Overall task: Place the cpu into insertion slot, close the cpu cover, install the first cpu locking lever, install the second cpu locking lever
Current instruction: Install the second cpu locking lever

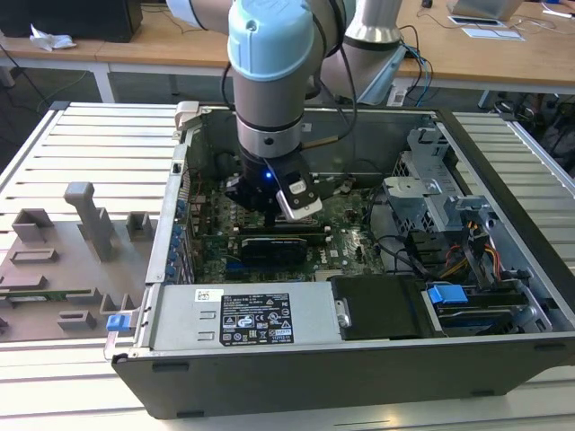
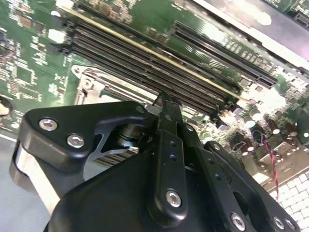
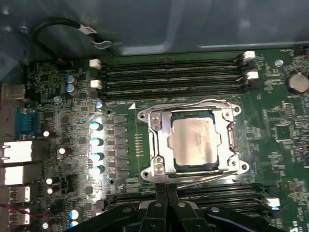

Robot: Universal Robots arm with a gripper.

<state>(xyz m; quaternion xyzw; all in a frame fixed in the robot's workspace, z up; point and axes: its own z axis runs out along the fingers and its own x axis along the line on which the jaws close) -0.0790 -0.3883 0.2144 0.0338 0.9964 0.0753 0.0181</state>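
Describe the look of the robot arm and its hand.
The arm is a thick cylinder, silver-grey, with a light blue joint cap and a small blue light near the wrist. The hand is matte black metal: bolted linkage plates with silver screw heads, narrowing to slim tips.

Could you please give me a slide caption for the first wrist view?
The cpu sits in its socket under the closed cpu cover, gripper beside it.
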